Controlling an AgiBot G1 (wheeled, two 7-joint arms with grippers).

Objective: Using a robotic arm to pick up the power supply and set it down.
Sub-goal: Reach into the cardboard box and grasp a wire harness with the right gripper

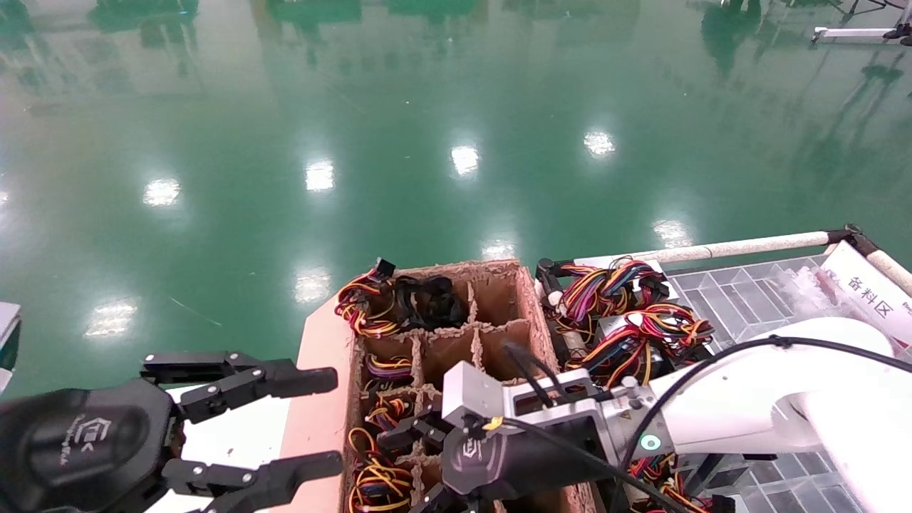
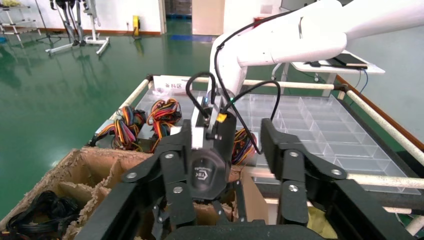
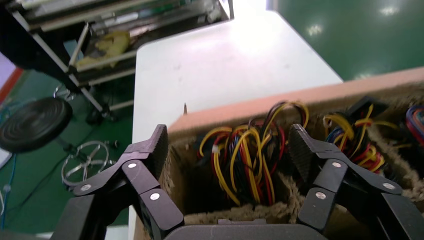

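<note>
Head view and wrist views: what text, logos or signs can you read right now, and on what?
"备料区" on the white sign at the clear tray's far right corner.
The same sign in the left wrist view: too small to read.
Logo with lettering on the left pincer's wrist: lettering too blurred to read.
Logo on the right arm's black wrist: no readable words.
Right wrist view: no text.

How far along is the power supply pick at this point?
Nothing lifted yet. The right gripper hangs open over the power supply sitting in its compartment of the cardboard box. Closing, lifting and setting down remain. The left gripper waits open beside the box.
</note>
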